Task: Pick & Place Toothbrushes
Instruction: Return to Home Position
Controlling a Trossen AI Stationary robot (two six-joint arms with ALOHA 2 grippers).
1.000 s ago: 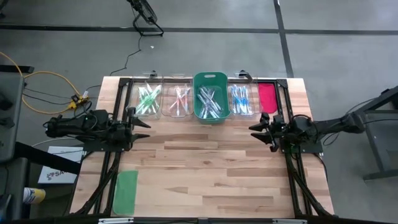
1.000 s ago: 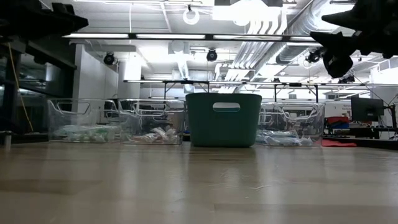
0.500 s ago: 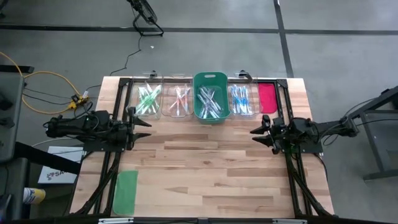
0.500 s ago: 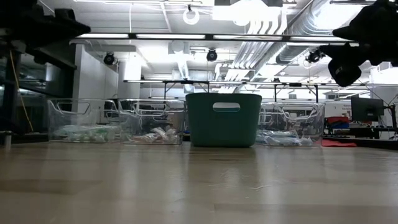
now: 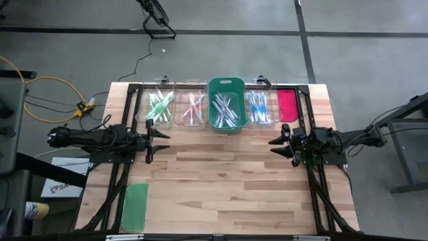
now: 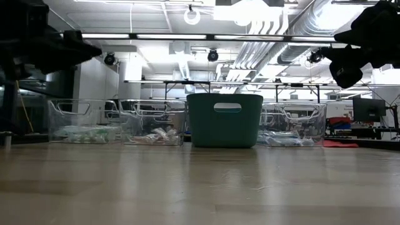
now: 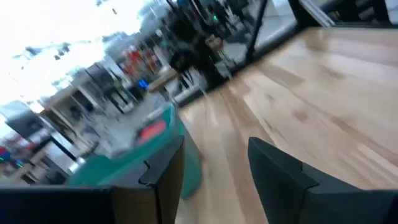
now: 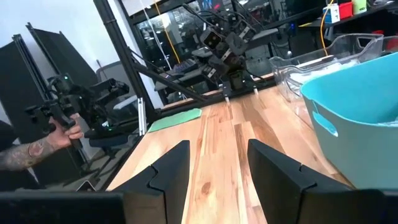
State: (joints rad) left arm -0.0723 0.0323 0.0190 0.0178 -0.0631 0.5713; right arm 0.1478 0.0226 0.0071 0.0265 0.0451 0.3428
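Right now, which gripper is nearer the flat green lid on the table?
Left. The left gripper hangs over the left side of the table, the side where the green lid lies. The right gripper is across the table, near the opposite edge.

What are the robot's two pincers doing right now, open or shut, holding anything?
Left pincer: open, holding nothing.
Right pincer: open, holding nothing.

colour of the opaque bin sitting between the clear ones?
Teal green. The opaque bin shows best in the low view, side-on with its handle cutout.
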